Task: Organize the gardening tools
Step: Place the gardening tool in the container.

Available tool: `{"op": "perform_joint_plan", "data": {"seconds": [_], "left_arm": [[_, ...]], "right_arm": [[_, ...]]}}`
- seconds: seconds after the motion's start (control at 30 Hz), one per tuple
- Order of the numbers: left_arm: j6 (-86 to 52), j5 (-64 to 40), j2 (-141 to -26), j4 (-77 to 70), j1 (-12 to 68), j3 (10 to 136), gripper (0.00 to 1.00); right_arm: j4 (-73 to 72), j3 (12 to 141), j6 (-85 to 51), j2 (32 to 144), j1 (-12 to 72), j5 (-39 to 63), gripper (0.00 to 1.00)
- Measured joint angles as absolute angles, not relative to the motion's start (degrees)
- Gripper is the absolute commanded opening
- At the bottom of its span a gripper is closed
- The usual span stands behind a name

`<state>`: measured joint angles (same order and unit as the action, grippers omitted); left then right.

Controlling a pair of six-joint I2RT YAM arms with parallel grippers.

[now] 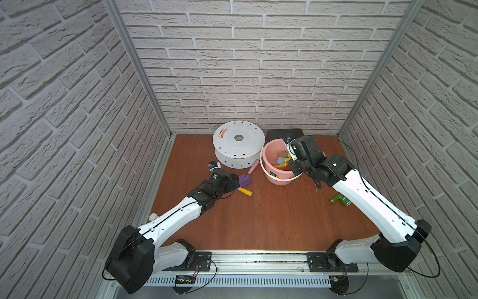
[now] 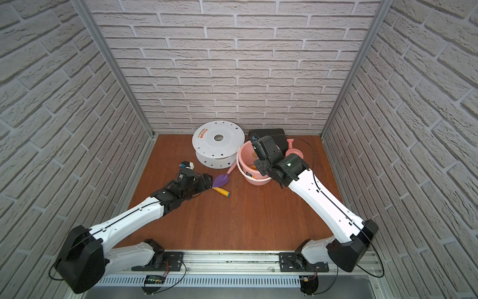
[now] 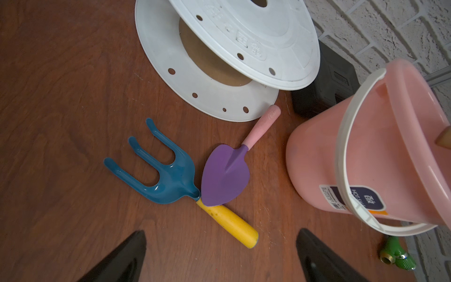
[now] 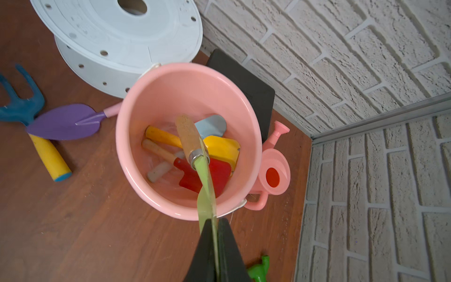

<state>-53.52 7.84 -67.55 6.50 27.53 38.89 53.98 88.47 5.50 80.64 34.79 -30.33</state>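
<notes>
A reddish-brown wooden surface [image 1: 258,220] lies inside a booth with white brick-patterned walls, and two white-and-black robot arms reach over it.

The right claw [image 4: 214,223] is pressed together on the thin blade of a green toy spade [image 4: 206,193], pinching it edge-on. The spade's tan handle, with its silver collar, hangs above the mouth of a round pink plastic bucket [image 4: 170,83]. Inside the bucket lie a yellow plastic scoop [image 4: 220,146], a pale-blue plastic trowel [image 4: 211,125] and a red plastic spade [image 4: 219,174]. A small pink plastic watering can [image 4: 271,158] stands just beside the bucket, towards the back corner.

The left claw [image 3: 220,232] is spread wide above the surface and holds nothing. In front of it lie a purple plastic trowel [image 3: 225,178] with a pink handle and a blue three-pronged plastic claw fork [image 3: 170,178] with a yellow handle. The purple blade overlaps the spot where the fork meets its handle. The end of the pink handle lies beside a white plastic spool [image 1: 238,145], which stands next to the bucket.

The bucket has a dark-blue label [image 3: 353,199] that reads "HOT SAL", with the rest hidden behind the white carrying handle. The label also shows a Chinese character and a barcode strip. The spool has an orange sticker and raised characters, all too small to read. A black box [image 3: 327,80] sits against the back wall. A green tap fitting [image 1: 340,200] lies near the right arm.
</notes>
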Motion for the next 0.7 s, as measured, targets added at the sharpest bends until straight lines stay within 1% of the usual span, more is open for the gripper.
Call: {"op": "perform_joint_plan", "data": {"seconds": [0.13, 0.33, 0.37, 0.4, 0.5, 0.6, 0.7], "left_arm": [[-53.3, 7.8, -67.4, 6.5, 27.5, 38.9, 0.99], [-53.1, 7.4, -67.4, 6.5, 27.5, 38.9, 0.99], [-53.1, 7.2, -67.5, 6.5, 27.5, 38.9, 0.98], [-53.1, 7.2, -67.5, 6.5, 27.5, 38.9, 0.98], [-52.9, 6.9, -67.5, 6.5, 27.5, 38.9, 0.99], [-52.7, 6.8, -67.5, 6.5, 27.5, 38.9, 0.98], [-52.6, 6.8, -67.5, 6.5, 27.5, 38.9, 0.98]], "right_arm": [[57.7, 90.4, 8.5, 86.3, 35.4, -33.3, 0.03], [61.3, 95.9, 11.4, 93.8, 35.7, -33.6, 0.04], [61.6, 96.8, 11.7, 95.0, 35.7, -33.6, 0.06], [62.1, 97.6, 12.1, 96.1, 35.7, -33.5, 0.11], [63.0, 100.3, 12.4, 99.8, 35.6, -33.6, 0.32], [63.2, 101.8, 12.4, 101.9, 35.6, -33.6, 0.39], [63.2, 101.8, 12.4, 101.7, 35.6, -33.7, 0.42]]}}
